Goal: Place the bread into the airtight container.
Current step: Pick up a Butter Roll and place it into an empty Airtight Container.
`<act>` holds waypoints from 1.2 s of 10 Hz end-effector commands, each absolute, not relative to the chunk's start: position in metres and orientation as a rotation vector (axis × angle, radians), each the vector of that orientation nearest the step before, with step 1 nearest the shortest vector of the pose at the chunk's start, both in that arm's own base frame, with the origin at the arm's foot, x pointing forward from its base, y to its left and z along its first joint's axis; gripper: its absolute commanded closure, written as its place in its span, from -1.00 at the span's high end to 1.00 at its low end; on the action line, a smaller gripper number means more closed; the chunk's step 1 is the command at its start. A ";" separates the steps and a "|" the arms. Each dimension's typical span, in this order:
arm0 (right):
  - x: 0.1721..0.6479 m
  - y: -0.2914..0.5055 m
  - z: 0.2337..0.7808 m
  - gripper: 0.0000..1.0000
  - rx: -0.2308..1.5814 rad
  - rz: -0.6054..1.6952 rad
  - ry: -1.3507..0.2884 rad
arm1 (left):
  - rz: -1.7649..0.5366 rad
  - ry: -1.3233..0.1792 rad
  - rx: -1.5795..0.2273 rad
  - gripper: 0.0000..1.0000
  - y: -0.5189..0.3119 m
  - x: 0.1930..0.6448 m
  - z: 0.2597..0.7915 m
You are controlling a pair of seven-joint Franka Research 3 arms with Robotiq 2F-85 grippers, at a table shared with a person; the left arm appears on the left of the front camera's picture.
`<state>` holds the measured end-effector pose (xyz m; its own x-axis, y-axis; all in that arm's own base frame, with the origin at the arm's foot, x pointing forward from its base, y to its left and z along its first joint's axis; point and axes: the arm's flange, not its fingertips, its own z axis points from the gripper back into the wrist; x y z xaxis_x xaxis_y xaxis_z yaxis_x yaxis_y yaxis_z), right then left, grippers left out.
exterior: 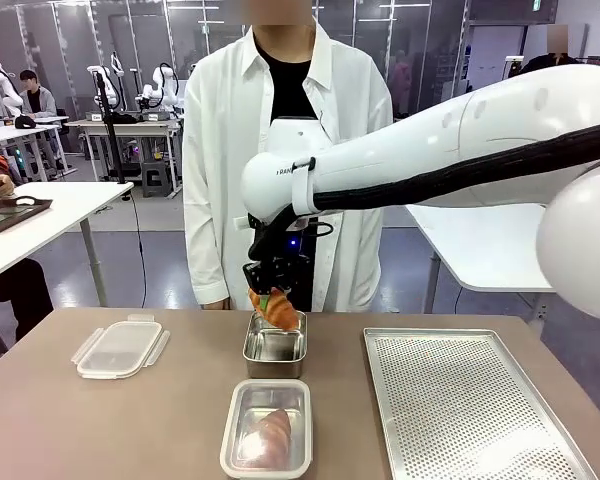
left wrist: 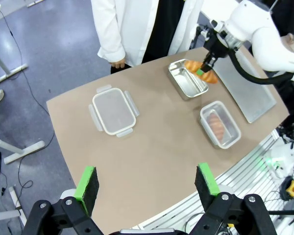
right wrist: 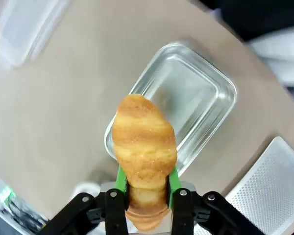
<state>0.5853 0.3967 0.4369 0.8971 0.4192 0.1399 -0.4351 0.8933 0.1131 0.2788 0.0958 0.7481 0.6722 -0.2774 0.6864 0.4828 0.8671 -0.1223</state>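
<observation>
Okay, containers first. My right pincer (exterior: pixel 270 292) is clamped on a golden crescent-shaped bread (exterior: pixel 278 308), with the green pads (right wrist: pixel 120 177) pressed to both its sides. The arm reaches in from the right to mid-desk. The bread hangs tilted over the open rectangular metal container (exterior: pixel 274 352), low at its far rim; whether it touches the rim I cannot tell. That container is empty, with a shiny floor. Just in front of it, nearer me, sits a second rectangular container with a clear lid on (exterior: pixel 268 430), and one pale brown bread (exterior: pixel 272 436) lies inside it. The two containers are close but apart. Well off to my left a clear plastic snap lid with side flaps (exterior: pixel 120 348) lies flat on the desk. To my right is a large perforated metal tray (exterior: pixel 470 405), bare, beside both containers.

My left pincer (left wrist: pixel 146 182) is held high over the near edge of the desk, fingers wide apart, empty.

Surface: brown matte desk (exterior: pixel 100 430), with rounded corners in the left wrist view.

Room: a person in a white shirt over a black top (exterior: pixel 230 150) stands at the far side, right behind the open container, one hand (left wrist: pixel 118 62) hanging by the desk edge. Grey floor, white desks further back on both sides, glass partitions behind.
</observation>
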 end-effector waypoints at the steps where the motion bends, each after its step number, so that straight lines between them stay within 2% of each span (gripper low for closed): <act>1: 0.585 0.403 0.424 -0.28 0.087 0.215 -0.163 | -0.450 -0.719 -0.314 1.00 0.096 0.278 0.750; 4: 0.601 0.394 0.394 -0.28 -0.002 0.137 -0.164 | -0.450 -0.719 -0.314 1.00 0.096 0.278 0.750; 8: 0.612 0.385 0.371 -0.28 0.005 0.343 -0.159 | -0.450 -0.719 -0.314 1.00 0.096 0.278 0.750; 10: 0.615 0.388 0.359 -0.28 0.037 0.321 -0.107 | -0.450 -0.719 -0.314 1.00 0.096 0.278 0.750; 12: 0.617 0.391 0.357 0.12 0.070 0.300 -0.087 | -0.450 -0.719 -0.314 1.00 0.096 0.278 0.750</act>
<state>0.6109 0.3908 0.3541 0.9470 0.3032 0.1062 -0.3065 0.9517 0.0166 0.2788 0.0958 0.7481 0.6722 -0.2774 0.6864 0.4828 0.8672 -0.1224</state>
